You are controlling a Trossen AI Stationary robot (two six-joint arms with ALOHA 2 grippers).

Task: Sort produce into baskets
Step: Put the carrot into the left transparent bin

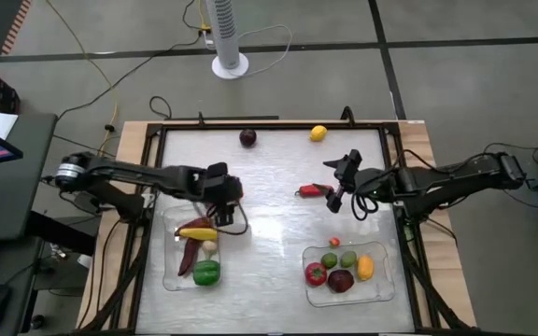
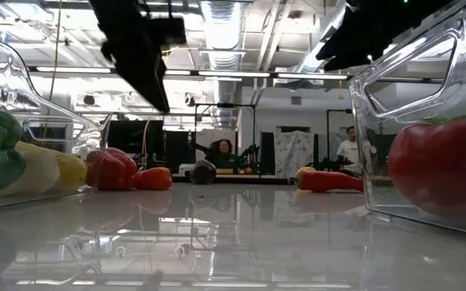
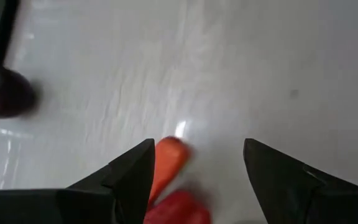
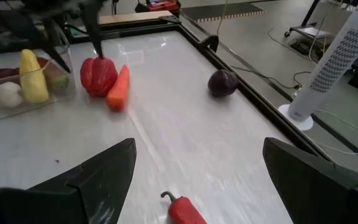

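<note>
Left gripper (image 1: 229,191): fingers spread, holding nothing, positioned directly above a red pepper (image 4: 98,75) and an orange carrot (image 4: 119,88) that lie touching on the table just beyond the left basket (image 1: 169,276). Right gripper (image 1: 341,183): fingers apart, empty, raised over the table. A red chili (image 1: 312,190) lies just beside it. The right basket (image 1: 381,291) sits nearer the table's front edge.
</note>
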